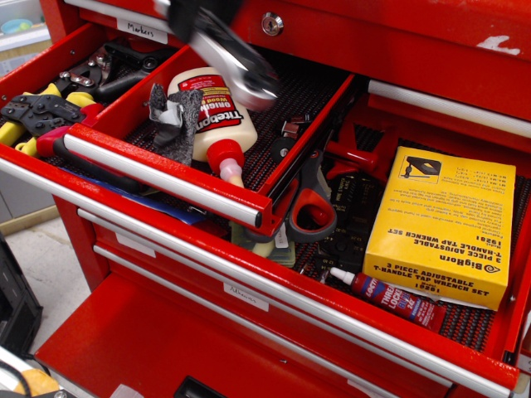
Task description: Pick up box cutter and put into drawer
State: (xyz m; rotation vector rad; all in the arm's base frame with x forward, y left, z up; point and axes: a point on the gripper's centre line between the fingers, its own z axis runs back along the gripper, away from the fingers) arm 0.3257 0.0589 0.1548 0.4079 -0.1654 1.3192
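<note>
"Titebond" on glue bottle (209, 112), "BigHorn" on box (442, 222)

My gripper (192, 15), blurred at 12 o'clock, held the box cutter (235, 66) tilted over the drawer (166, 170), glue bottle (211, 116) just below.

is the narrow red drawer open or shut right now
Open. The narrow red drawer is pulled out past the cabinet face, its black mesh liner exposed, with the glue bottle lying on its side inside.

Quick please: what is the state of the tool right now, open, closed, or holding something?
Tool: blurred by motion above the drawer, carrying the silver box cutter; the jaws themselves cannot be made out.
</note>
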